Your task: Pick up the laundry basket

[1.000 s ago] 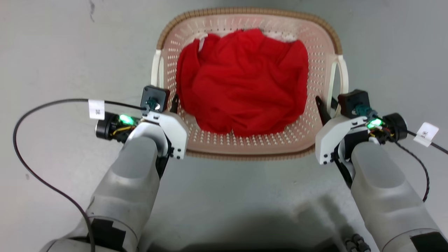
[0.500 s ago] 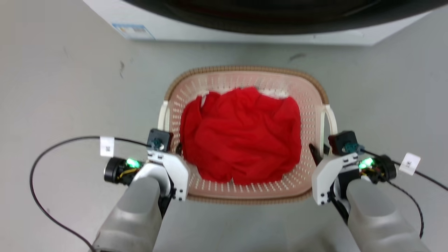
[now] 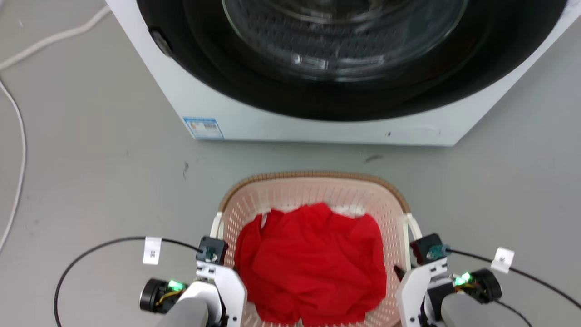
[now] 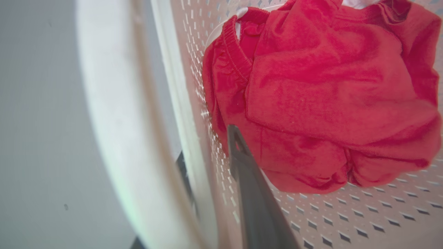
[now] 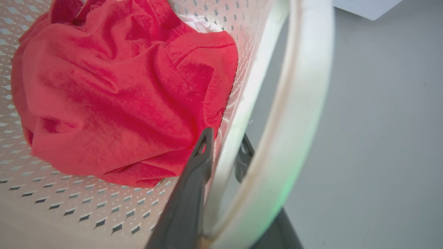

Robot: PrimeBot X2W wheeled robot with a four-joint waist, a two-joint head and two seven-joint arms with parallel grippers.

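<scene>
The laundry basket (image 3: 313, 175), pale pink perforated plastic with a brown woven-look rim, sits at the bottom of the head view with a red garment (image 3: 313, 272) bunched inside. My left gripper (image 3: 224, 257) is shut on its left wall beside the white handle (image 3: 217, 225). In the left wrist view the left gripper (image 4: 207, 145) has one finger inside the basket (image 4: 346, 214) and one outside the wall. My right gripper (image 3: 405, 269) is shut on the right wall the same way. In the right wrist view the right gripper (image 5: 225, 136) straddles the basket (image 5: 86, 207) wall.
A white washing machine (image 3: 227, 113) with a big dark round door (image 3: 345, 54) stands just beyond the basket. A white cord (image 3: 18, 136) lies on the grey floor at far left. Black cables (image 3: 91, 247) loop out from both wrists.
The head view has swung upward: the washing machine has come into it, and the basket and grippers now sit lower and smaller. Both grippers keep their hold on the basket walls.
</scene>
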